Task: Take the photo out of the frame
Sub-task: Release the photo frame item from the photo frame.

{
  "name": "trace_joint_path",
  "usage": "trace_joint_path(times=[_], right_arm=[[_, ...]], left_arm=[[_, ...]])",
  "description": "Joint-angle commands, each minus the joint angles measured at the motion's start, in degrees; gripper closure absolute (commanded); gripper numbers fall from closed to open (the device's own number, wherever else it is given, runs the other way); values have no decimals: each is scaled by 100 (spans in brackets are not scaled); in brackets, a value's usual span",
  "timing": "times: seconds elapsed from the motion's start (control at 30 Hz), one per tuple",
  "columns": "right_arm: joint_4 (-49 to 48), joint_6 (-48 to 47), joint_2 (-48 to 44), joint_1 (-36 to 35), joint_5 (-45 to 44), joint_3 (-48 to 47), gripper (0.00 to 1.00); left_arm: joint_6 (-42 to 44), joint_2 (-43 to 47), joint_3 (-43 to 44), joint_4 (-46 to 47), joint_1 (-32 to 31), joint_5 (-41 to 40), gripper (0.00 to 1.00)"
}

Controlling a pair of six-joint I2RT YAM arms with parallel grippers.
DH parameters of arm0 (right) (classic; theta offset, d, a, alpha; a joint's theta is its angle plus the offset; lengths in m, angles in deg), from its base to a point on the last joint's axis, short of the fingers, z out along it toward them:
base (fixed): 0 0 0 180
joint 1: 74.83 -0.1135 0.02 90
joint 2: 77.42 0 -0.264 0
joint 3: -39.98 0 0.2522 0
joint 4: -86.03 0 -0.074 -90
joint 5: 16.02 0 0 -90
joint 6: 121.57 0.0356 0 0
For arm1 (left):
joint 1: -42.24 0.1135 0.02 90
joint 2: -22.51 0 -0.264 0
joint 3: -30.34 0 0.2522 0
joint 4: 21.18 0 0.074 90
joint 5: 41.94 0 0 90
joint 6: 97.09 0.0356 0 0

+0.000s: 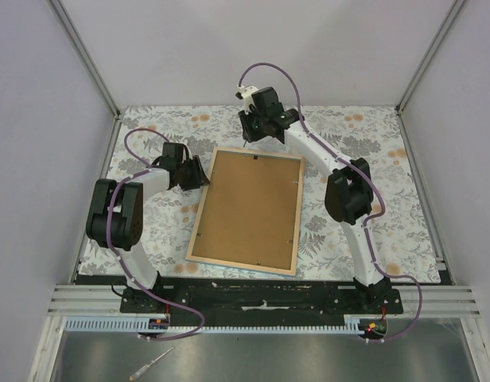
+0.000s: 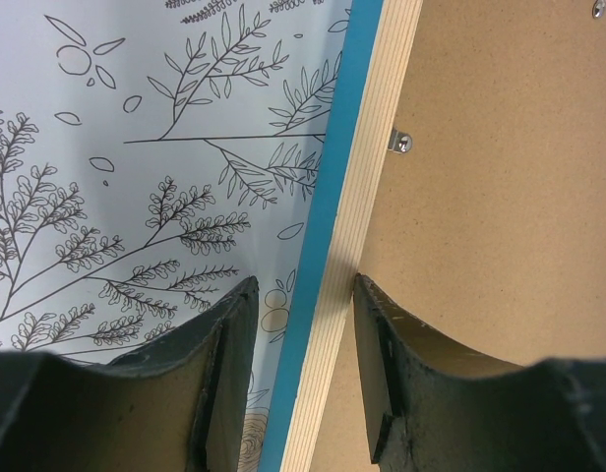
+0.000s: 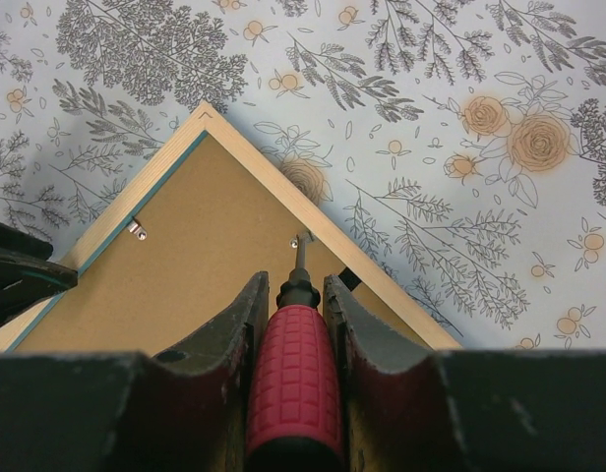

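The frame [image 1: 202, 202] lies face down on the floral cover, showing a light wood back and a thin blue outer side [image 2: 328, 197]. Inside it the photo [image 1: 249, 208] shows only its plain brown board back [image 2: 490, 197]; the print is hidden. My left gripper [image 2: 303, 285] is open and straddles the frame's left rail [image 2: 357, 226], with a gap showing beside the blue side. My right gripper [image 3: 293, 280] is at the frame's far edge [image 3: 269, 182], shut on a red-handled screwdriver [image 3: 295, 374]. The screwdriver's tip hovers near a small metal tab [image 3: 301, 239].
More metal tabs hold the board in, one on the left rail [image 2: 401, 143] and one near the far corner [image 3: 136, 228]. The floral table cover [image 1: 348, 135] surrounds the frame. Grey enclosure walls stand on three sides. A small tool [image 1: 149, 366] lies below the arm bases.
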Motion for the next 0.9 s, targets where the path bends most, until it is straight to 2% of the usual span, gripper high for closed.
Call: trace_joint_path(times=[0.0, 0.3, 0.87], right_arm=[[-30, -89, -99, -118, 169, -178, 100], [14, -212, 252, -242, -270, -302, 100], [5, -239, 472, -242, -420, -425, 100]], left_arm=[[-97, 4, -162, -194, 67, -150, 50], [-97, -31, -162, -176, 58, -168, 50], [-114, -31, -171, -167, 67, -150, 50]])
